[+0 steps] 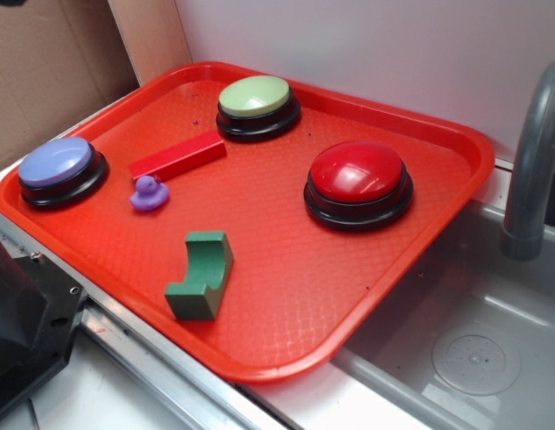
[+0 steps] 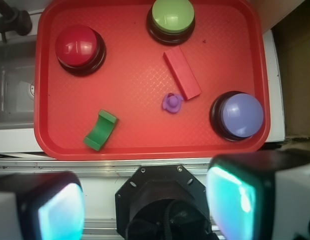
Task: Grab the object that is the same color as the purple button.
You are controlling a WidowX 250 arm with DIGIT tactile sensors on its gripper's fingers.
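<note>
The object, a tiny purple duck (image 1: 149, 193) (image 2: 172, 102), sits on the red tray (image 1: 286, 260) beside the red block's end. The purple button (image 1: 57, 166) (image 2: 240, 115) stands at the tray's left corner in the exterior view. In the wrist view my gripper (image 2: 147, 205) hangs high above the tray's near edge, well away from the duck. Its two fingers (image 2: 59, 210) stand far apart with nothing between them. The gripper does not show in the exterior view.
Also on the tray (image 2: 139, 85): green button (image 1: 255, 98) (image 2: 172, 16), red button (image 1: 358, 175) (image 2: 77, 45), red block (image 1: 178, 155) (image 2: 182, 72) next to the duck, green arch block (image 1: 201, 276) (image 2: 100, 130). A sink (image 1: 474, 349) with faucet (image 1: 533, 152) lies beside it. The black robot base (image 2: 165, 200) is below.
</note>
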